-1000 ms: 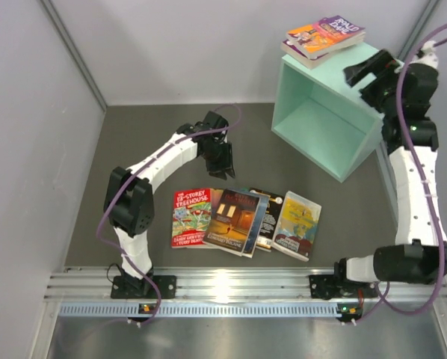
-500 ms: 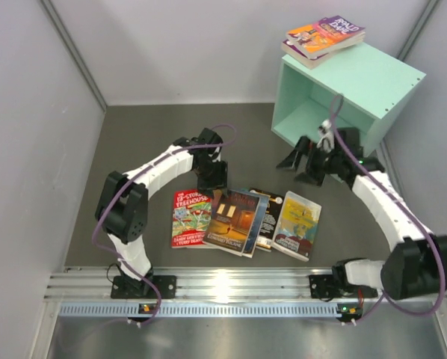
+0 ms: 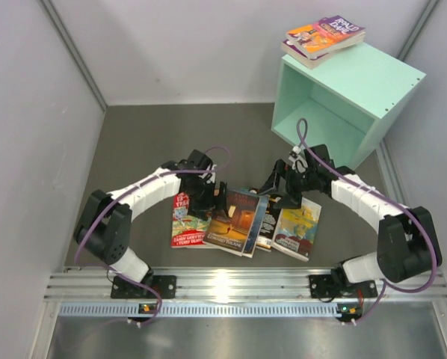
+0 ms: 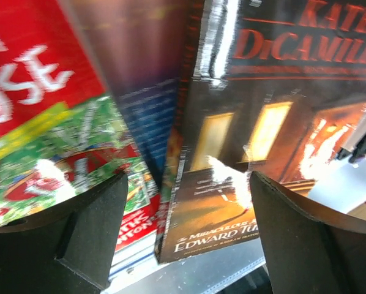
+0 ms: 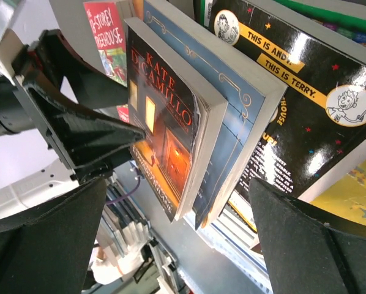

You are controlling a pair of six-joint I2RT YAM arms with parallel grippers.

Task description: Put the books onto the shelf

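Grey tabletop (image 3: 134,134): six glossy paperbacks (image 3: 237,224) fanned (red, one partly hidden, dark, blue, black, yellow); two books (image 3: 324,34) atop one mint shelf (image 3: 373,75). Left gripper (image 3: 212,202), right gripper (image 3: 283,188) both spread, empty.

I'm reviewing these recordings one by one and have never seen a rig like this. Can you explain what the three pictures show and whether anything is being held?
Two white robot arms are bolted at the near edge of a dark table. The wide picture looks down from above and behind them; the other two come from a camera on each wrist, so the black shapes at their lower corners are that arm's own fingers. Each arm ends in a two-finger pincer. The left pincer and right pincer are both open, low over a row of books lying overlapped near the arms. Neither holds anything. A mint-green shelf stands back right, a stack of books on top.
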